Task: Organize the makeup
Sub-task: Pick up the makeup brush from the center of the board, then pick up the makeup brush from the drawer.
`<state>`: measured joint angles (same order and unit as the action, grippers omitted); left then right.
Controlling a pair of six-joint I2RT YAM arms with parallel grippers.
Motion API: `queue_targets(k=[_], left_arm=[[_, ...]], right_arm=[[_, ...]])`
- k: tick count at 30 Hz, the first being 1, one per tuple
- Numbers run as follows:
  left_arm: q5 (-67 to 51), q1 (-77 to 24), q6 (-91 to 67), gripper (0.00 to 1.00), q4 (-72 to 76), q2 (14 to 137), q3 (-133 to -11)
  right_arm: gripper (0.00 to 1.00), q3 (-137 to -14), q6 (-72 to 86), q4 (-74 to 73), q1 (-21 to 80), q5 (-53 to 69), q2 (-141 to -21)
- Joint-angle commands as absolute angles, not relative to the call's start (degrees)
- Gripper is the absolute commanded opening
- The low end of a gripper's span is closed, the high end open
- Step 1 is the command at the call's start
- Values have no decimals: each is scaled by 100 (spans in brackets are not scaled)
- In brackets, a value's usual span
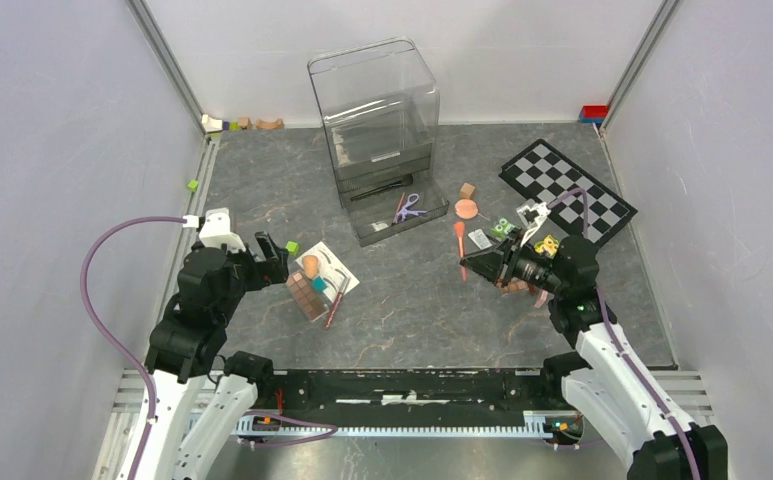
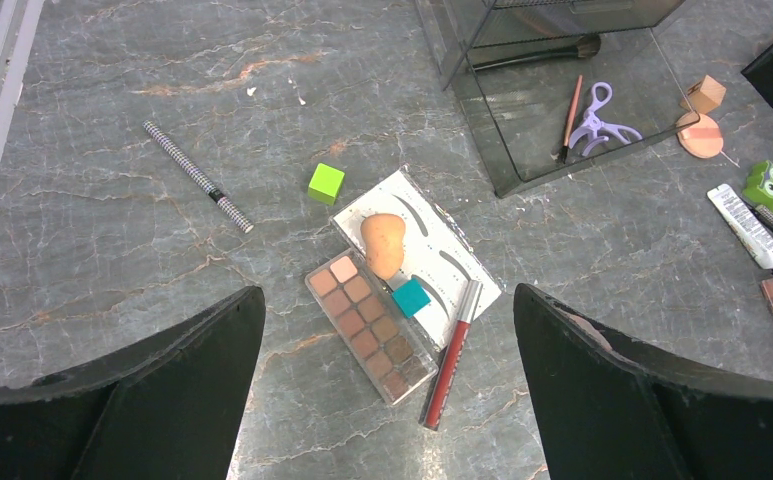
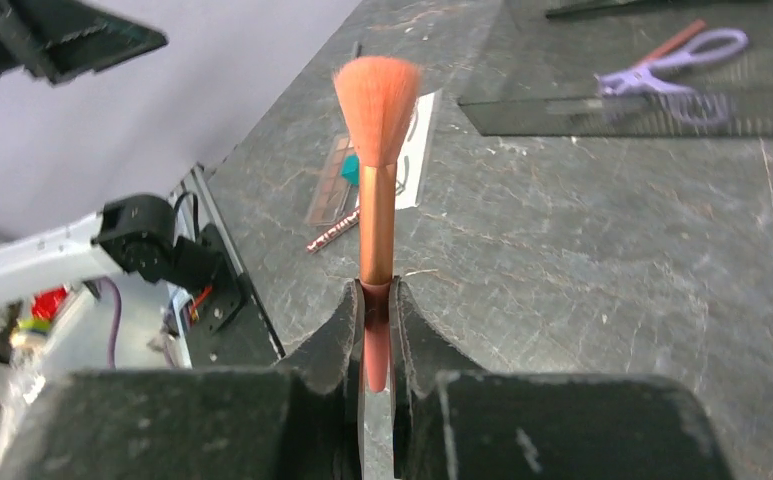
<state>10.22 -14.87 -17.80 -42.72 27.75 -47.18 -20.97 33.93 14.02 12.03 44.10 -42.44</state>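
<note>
Right wrist, claw (image 3: 377,293) pinching coral brush (image 3: 377,190)

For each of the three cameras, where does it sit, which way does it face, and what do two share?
Top external: above and behind the arms, looking down on the table; both arms, left hand, right hand show.
Left wrist: on the left arm, looking down at the eyeshadow palette; its open fingers show.
Right wrist: on the right arm, looking low across the table at the left arm; its hand grips the pink brush.
Shared: lilac scissors appear in all three.
</note>
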Motion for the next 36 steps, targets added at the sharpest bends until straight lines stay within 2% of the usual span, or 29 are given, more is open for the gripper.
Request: queue_targets(k=[1, 10, 17, 25, 30, 36], left_arm=[[1024, -1485, -1984, 100, -4104, 2795, -4715], [978, -1481, -1986, 100, -4104, 2861, -4711], [995, -1477, -1978, 100, -4104, 2843, -4711], [971, -1477, -1978, 100, -4104, 2867, -4712], [971, -1476, -1977, 100, -4099, 2870, -4713], [954, -1476, -1978, 100, -4104, 2870, -4711]], right_arm=[[0, -2673, 2037, 1048, 1497, 4822, -4266], [0, -3018, 266, 1361, 2815, 2493, -4957], [0, -4038, -1255, 994, 3399, 2206, -6533], [0, -4408, -3592, 1340, 3909, 2032, -7315], [0, -5592, -4795, 419, 3964, 1835, -8314], [0, -7247, -6286, -786, 3986, 981, -9798]])
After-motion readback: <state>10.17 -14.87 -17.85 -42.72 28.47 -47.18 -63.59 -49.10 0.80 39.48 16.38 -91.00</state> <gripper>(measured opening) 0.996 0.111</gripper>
